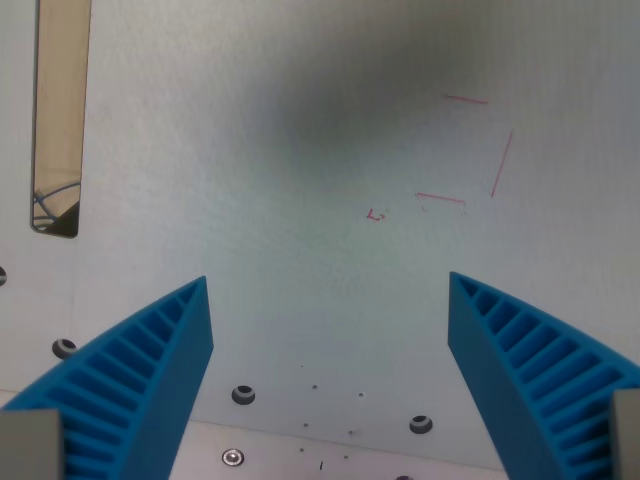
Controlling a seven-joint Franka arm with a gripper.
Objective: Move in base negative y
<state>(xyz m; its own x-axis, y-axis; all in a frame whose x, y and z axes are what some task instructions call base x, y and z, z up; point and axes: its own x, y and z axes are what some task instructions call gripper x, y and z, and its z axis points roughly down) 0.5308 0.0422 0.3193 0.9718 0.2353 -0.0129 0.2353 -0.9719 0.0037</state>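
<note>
Below the wrist camera, the gripper (330, 290) hangs over a white board (300, 150), blue ribbed fingers (150, 370) spread wide, nothing between them. Red pen marks (465, 150) lie ahead toward the wrist view's right, apart from the fingers. A narrow slot (60, 110) cuts the board at far left, its top cropped. Screw holes (243, 394) dot the near edge. A blurry shadow covers the middle.

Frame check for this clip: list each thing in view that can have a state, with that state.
end effector: open, blue ribbed fingers wide apart, holding nothing.
white panel: bare under the fingers, marked with thin red lines.
slot: open, narrow cutout at the wrist view's left.
screws: seated in the panel near its lower edge.
</note>
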